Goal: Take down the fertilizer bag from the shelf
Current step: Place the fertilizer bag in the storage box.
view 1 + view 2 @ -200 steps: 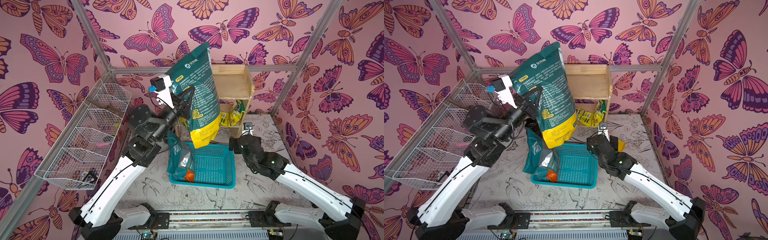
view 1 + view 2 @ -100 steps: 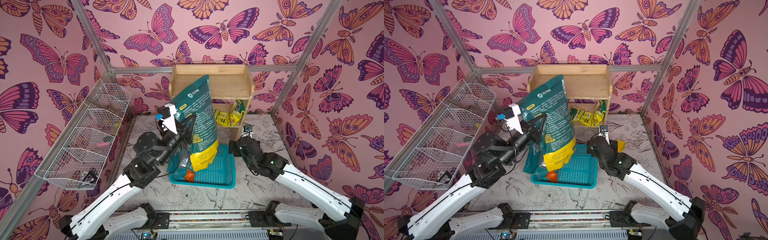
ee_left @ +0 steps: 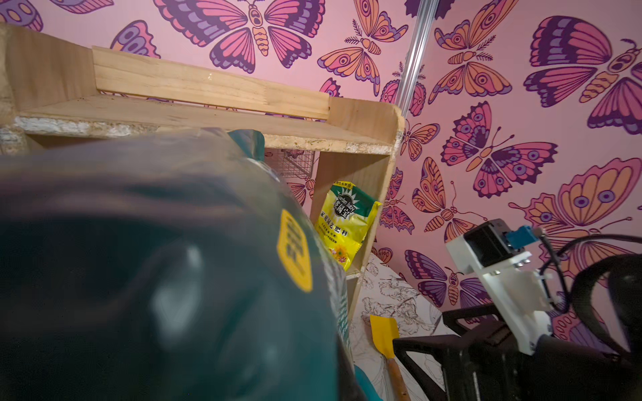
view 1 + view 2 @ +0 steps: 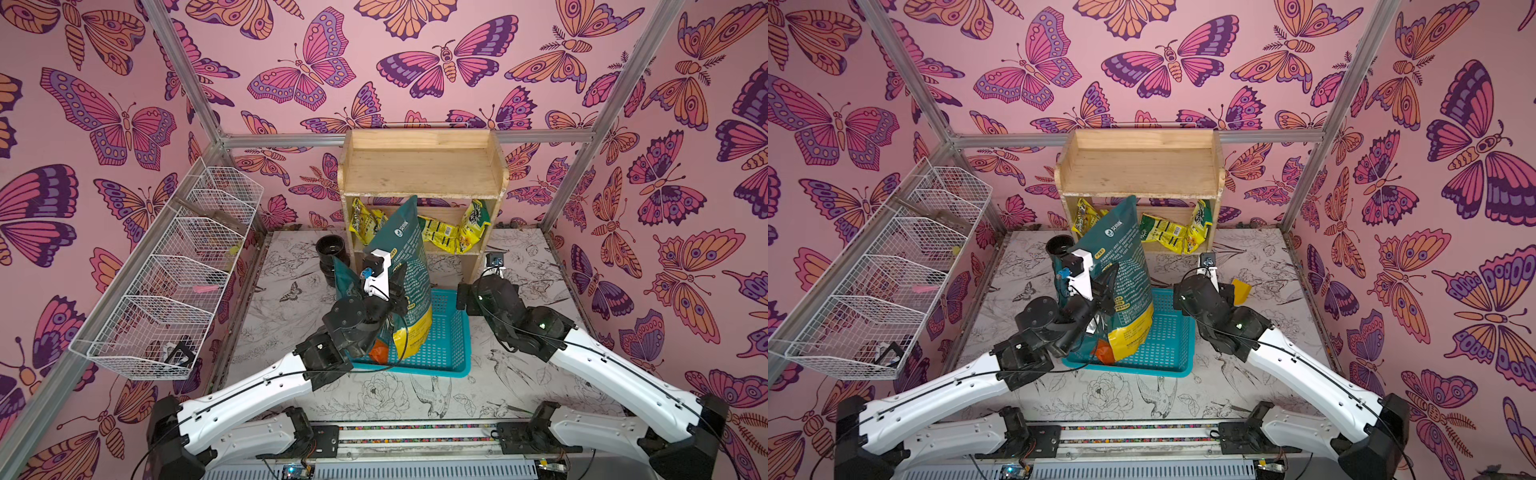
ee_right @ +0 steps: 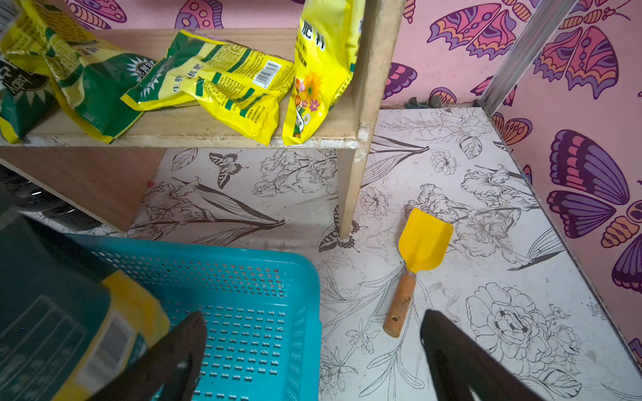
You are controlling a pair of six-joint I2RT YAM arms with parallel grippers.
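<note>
Dark-teal, yellow-bottomed fertilizer bag (image 4: 409,266): stood upright off pale wooden two-tier shelf (image 4: 424,170), just before it, lower end inside turquoise perforated plastic basket (image 4: 446,332). Left gripper (image 4: 397,286): clamped on bag's side. Right gripper (image 5: 311,323): gaped wide, held nothing, hovered at basket's right rim. Open floor rightward, bar yellow trowel (image 5: 422,243) with wooden handle. Crowded leftward: black plastic pots (image 4: 330,249), white wire rack (image 4: 166,291) on wall. Behind bag, on lower tier: yellow packets (image 4: 440,230).

Four yellow bags (image 5: 215,83), two teal bags (image 4: 409,266)

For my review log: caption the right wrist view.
Open right hand by blue basket; yellow trowel on table, yellow packets on shelf.
</note>
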